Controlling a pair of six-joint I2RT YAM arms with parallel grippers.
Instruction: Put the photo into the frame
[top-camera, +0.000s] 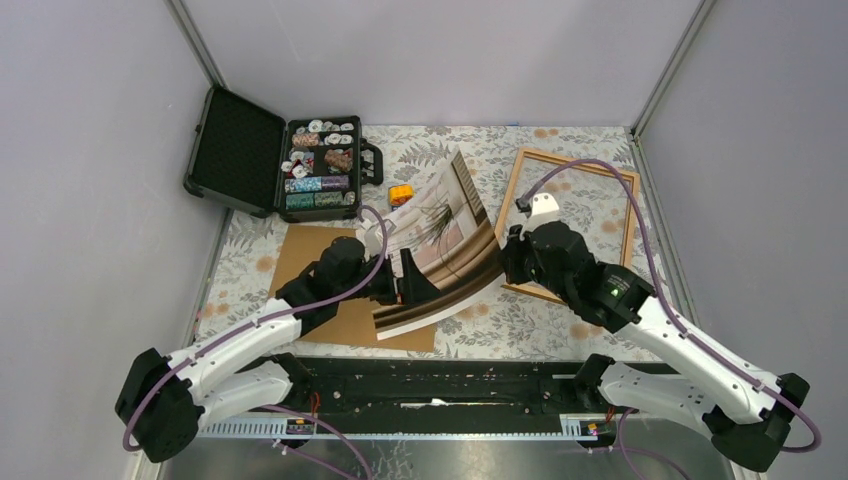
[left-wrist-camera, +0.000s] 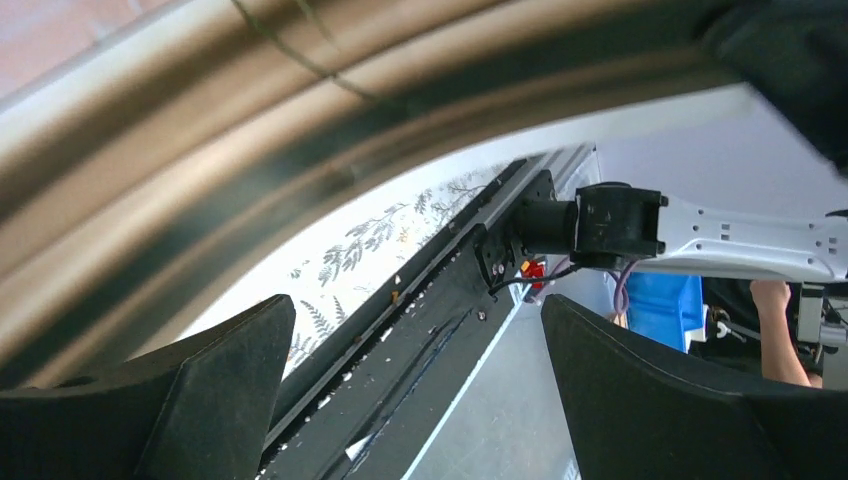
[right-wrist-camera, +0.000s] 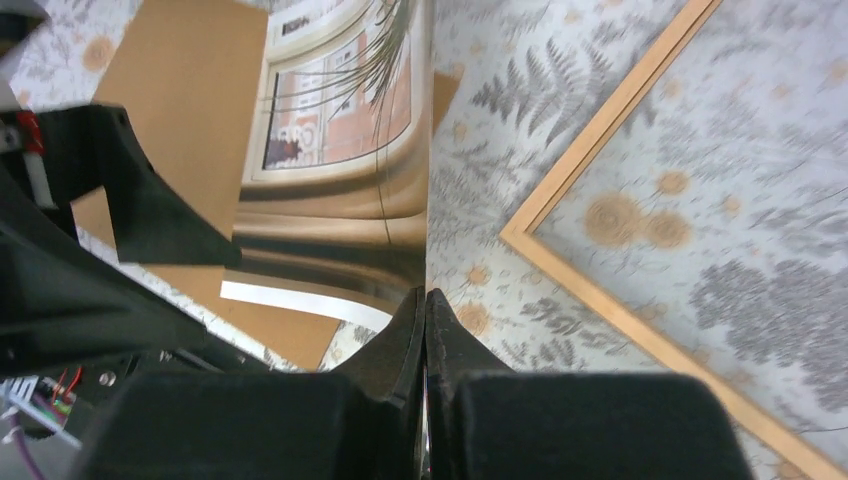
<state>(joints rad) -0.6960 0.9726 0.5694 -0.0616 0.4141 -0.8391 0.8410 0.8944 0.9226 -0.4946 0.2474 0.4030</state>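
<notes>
The photo (top-camera: 440, 235), a print of a wispy plant with brown stripes, is lifted and bowed between the two arms. My right gripper (top-camera: 506, 262) is shut on its right edge; in the right wrist view the fingertips (right-wrist-camera: 427, 296) pinch the photo (right-wrist-camera: 340, 150) edge-on. Just left of the photo's lower part, my left gripper (top-camera: 405, 285) stands open. Its wrist view shows nothing between the fingers of the left gripper (left-wrist-camera: 415, 305), with the curved photo (left-wrist-camera: 200, 150) arching close above. The light wooden frame (top-camera: 512, 200) lies flat at the right, empty, its corner (right-wrist-camera: 600, 128) beside the right gripper.
A brown backing board (top-camera: 320, 255) lies under the left gripper. At the back left stands an open black case (top-camera: 320, 165) of chips, with a small orange object (top-camera: 401, 194) next to it. The black base rail (left-wrist-camera: 440, 330) runs along the near table edge.
</notes>
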